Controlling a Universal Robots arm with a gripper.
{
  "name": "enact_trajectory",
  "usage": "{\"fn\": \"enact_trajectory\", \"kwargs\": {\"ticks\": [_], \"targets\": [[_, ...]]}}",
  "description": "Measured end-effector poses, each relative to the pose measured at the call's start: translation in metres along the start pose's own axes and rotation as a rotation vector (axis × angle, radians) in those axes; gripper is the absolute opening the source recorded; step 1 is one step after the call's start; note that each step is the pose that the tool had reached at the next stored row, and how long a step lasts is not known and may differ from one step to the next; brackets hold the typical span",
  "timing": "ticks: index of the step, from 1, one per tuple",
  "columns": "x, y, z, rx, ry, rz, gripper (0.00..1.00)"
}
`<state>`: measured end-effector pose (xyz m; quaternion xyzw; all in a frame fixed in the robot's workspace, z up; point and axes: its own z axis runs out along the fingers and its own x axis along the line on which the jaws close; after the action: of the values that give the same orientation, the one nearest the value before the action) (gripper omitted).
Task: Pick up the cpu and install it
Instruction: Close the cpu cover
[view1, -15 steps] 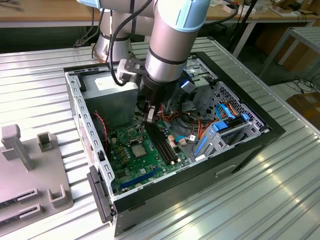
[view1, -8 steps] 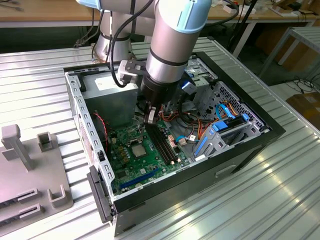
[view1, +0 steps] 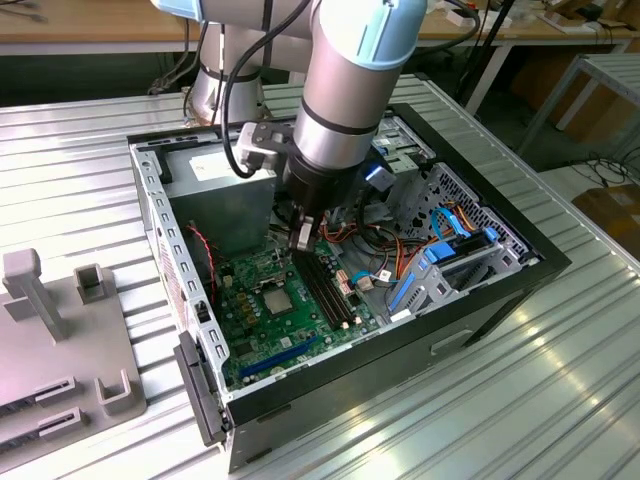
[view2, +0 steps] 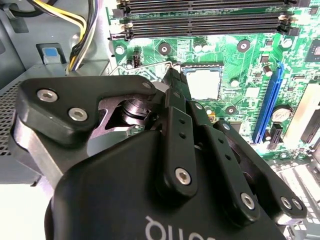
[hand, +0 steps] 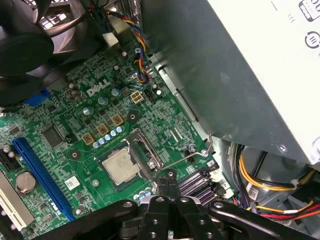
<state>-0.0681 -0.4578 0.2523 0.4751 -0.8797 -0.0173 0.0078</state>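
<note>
Black gripper linkage crowds the front of both wrist views, and in the first wrist view the gripper (hand: 170, 181) ends in 2 fingers pressed together with nothing between them, the tips hanging just beside the socket's hinge side. That closed, empty posture fits a chip that has already been let go: the cpu (hand: 121, 165) lies flat in its socket on the green motherboard (hand: 75, 125), silvery top up, square to the frame. My judgement is that the seating step is done and the retention step is not, because the load plate (hand: 145, 147) stands swung up off the chip and the thin wire lever (hand: 187, 156) sticks out free beside it.

Going across the exterior view from its left: a grey fixture block (view1: 60, 340) rests on the ribbed table, well apart from the work. Next comes the open computer case (view1: 170, 250), lying on its side so the board faces up and the arm can come straight down into it. The gripper (view1: 303, 238) hangs over the board between the socket and the black memory slots (view1: 330, 290). Farther toward that view's right, a tangle of coloured cables (view1: 400, 265) and a blue drive bracket (view1: 440, 265) crowd the approach, and the grey power supply box (view1: 225, 190) walls off the back.
</note>
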Motion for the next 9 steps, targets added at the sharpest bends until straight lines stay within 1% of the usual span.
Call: {"fn": "enact_trajectory", "kwargs": {"ticks": [9], "targets": [[0.0012, -0.0007, 0.0, 0.0, 0.0, 0.0, 0.11]]}}
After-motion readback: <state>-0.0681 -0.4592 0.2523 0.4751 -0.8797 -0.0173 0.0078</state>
